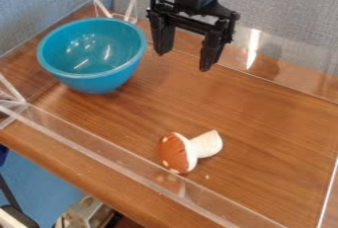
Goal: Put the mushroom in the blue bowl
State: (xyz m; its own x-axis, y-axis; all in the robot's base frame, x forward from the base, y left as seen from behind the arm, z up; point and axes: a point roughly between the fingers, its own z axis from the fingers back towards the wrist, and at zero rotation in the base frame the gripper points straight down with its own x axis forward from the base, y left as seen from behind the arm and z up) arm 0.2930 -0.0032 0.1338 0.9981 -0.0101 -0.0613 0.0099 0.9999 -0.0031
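Mushroom (189,150) lies on its side, far from the blue bowl (90,54); beside the bowl, the tool (185,56) hangs wide apart, ready to grab.

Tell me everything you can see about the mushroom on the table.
The mushroom is a small toy with a rounded orange-brown cap and a short, thick white stem, smooth like plastic. It lies tipped on its side on the wooden tabletop, cap toward the near clear wall, stem pointing back and right. Only the table touches it. The open gripper hangs well behind it, and the blue bowl sits apart at the far left.
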